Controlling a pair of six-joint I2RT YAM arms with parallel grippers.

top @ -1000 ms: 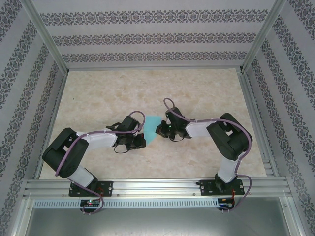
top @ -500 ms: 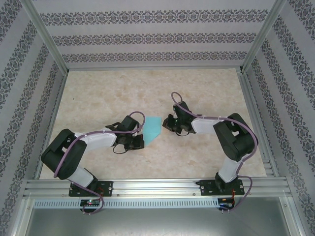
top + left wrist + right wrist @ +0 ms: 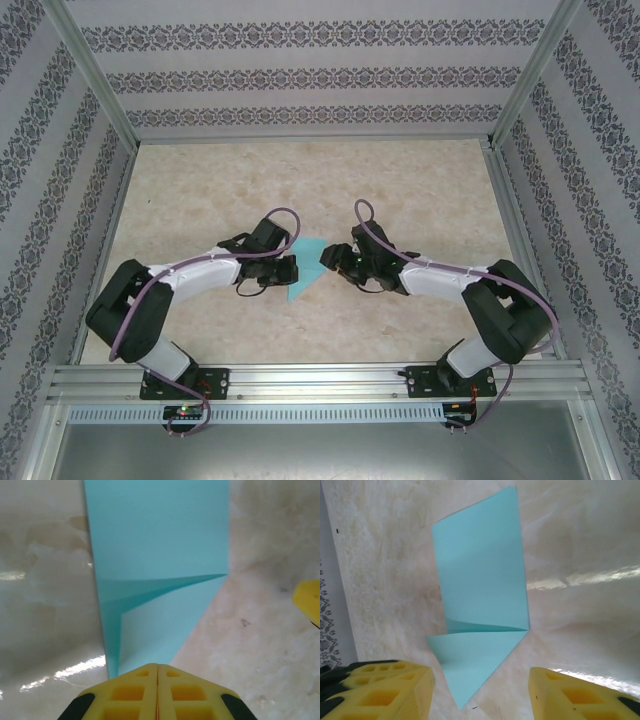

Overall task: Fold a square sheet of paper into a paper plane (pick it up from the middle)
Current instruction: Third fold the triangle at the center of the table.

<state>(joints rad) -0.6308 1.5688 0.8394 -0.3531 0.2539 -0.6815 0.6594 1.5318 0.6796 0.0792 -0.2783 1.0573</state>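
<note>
Evidently at the corner-fold step, the sheet of paper (image 3: 308,265) lies on the surface (image 3: 400,190), left gripper (image 3: 157,666) with jaws closed at its edge, right gripper (image 3: 479,671) with jaws open beside it; likely next, flatten that crease.

Bright, soft and even from overhead in the top view, with only faint, short shadows under the arms near the middle of the table (image 3: 200,180). Slightly bowed frame rails toward the picture's corners. Fine detail grainy.

From the left wrist, white glare streaks on the glossy table beside the light-blue paper (image 3: 155,540), and a darker shade along its raised flap. Soft focus on the left gripper (image 3: 157,667), close to the lens.

From the right wrist, a long glare band on the table beside the paper, another lower down. Slight blur on the right gripper (image 3: 480,672).
</note>
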